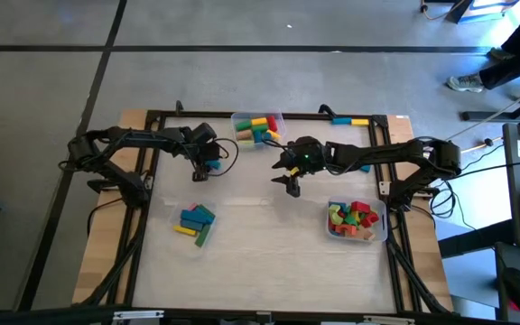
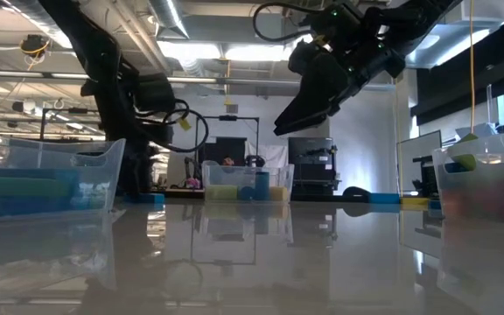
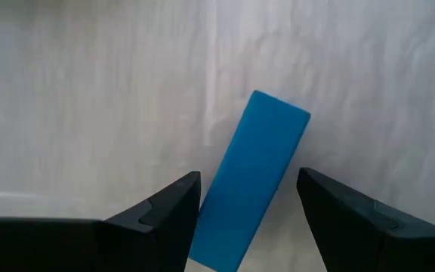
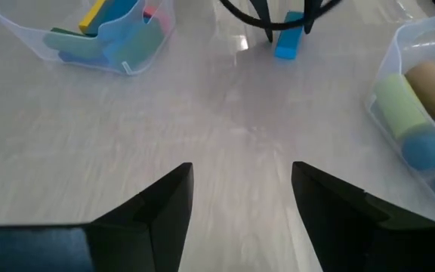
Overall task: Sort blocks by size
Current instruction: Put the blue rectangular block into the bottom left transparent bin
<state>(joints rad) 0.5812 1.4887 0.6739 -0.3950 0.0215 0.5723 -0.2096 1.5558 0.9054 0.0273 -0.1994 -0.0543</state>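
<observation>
A blue bar block (image 3: pixel 266 143) lies flat on the white table, left of its middle (image 1: pixel 199 179). My left gripper (image 3: pixel 248 177) hangs over the bar's near end, pointing steeply down and open. One finger stands on each side of the bar, and one of them is very close to its long edge. The right wrist view shows the same bar (image 4: pixel 287 44) under those fingers. My right gripper (image 4: pixel 240 166) is open above bare table near the middle (image 1: pixel 290 185), well clear of the surface (image 2: pixel 309 105). Other blocks lie in clear bins.
A clear bin (image 1: pixel 197 224) with blue, green and yellow bars sits at the near left. A bin (image 1: pixel 258 126) of cylinders stands at the far middle. A bin (image 1: pixel 357 221) of red, green and orange chunks is at the near right. Loose blue and yellow blocks (image 1: pixel 348 120) lie by the far rail.
</observation>
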